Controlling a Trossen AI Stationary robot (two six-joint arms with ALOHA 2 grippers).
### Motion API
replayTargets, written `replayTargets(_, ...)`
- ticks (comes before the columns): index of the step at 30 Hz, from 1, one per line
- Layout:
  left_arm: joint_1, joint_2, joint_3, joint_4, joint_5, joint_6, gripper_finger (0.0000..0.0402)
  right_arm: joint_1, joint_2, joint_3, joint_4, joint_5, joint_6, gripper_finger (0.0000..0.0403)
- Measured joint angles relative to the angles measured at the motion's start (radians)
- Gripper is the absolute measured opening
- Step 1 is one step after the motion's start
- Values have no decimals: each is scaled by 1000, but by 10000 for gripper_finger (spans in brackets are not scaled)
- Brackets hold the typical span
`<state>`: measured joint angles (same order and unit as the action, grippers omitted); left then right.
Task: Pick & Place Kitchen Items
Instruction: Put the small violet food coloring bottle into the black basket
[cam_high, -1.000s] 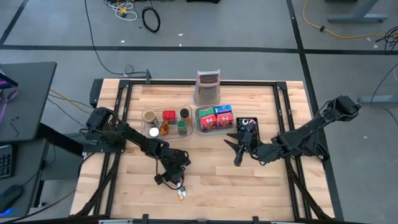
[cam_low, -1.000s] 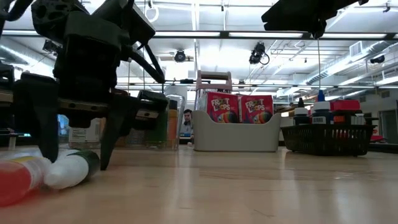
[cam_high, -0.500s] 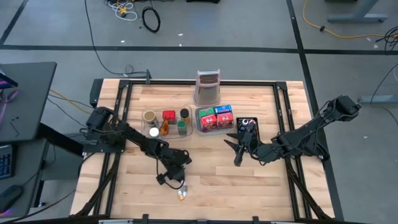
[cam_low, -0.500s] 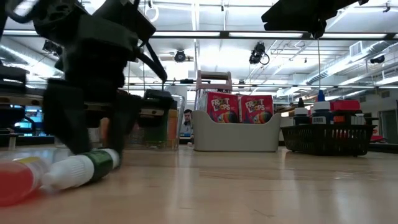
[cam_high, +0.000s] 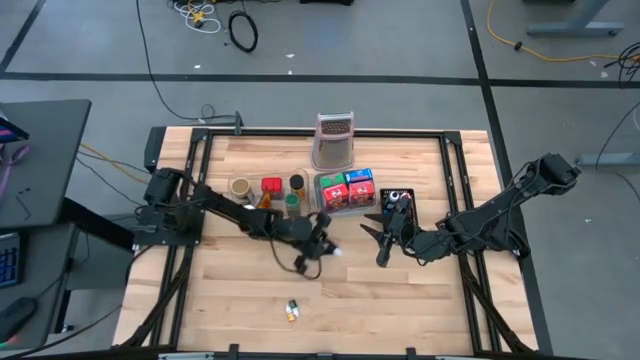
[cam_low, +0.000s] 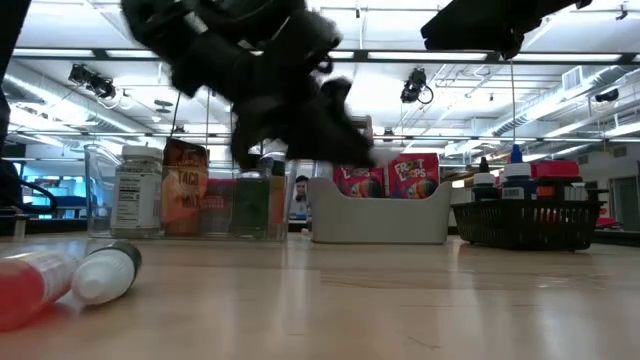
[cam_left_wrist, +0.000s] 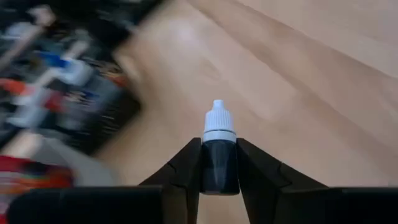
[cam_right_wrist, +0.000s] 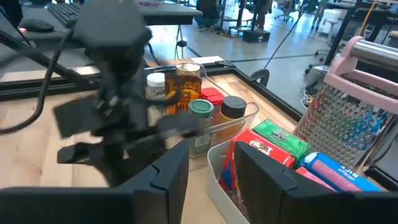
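The left arm's jaws (cam_left_wrist: 219, 163) are pinching a small dark dropper bottle (cam_left_wrist: 218, 151), its white cap (cam_left_wrist: 217, 118) sticking out past the fingertips, above the worktop (cam_high: 400, 280). The right arm's jaws (cam_right_wrist: 211, 165) are standing spread, holding nothing, with the grey tray (cam_right_wrist: 217, 180) of packets just ahead.

The table (cam_high: 400, 290) is pale wood — smooth, faintly glossy. The dropper bottle (cam_left_wrist: 219, 158) looks dark, shiny plastic — its cap white.
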<state>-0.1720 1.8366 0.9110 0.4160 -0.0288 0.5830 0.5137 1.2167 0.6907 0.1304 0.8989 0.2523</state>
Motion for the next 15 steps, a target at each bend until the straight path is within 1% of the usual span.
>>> replayTargets(3, 16, 0, 67, 2, -6, -27, 98, 11, -1, 0, -36, -15, 0, 137)
replayTargets(6, 24, 0, 111, 0, -19, -52, 97, 31, -1, 0, -99, -72, 9, 137)
replayTargets(9, 29, -1, 139, 0, -35, -40, 94, 44, -1, 0, -170, -112, 11, 137)
replayTargets(12, 29, -2, 159, 0, -40, -26, 94, 44, -1, 0, -201, -99, -46, 137)
replayTargets(15, 29, -2, 171, 1, -45, -28, 98, 44, 6, 1, -193, -87, -103, 137)
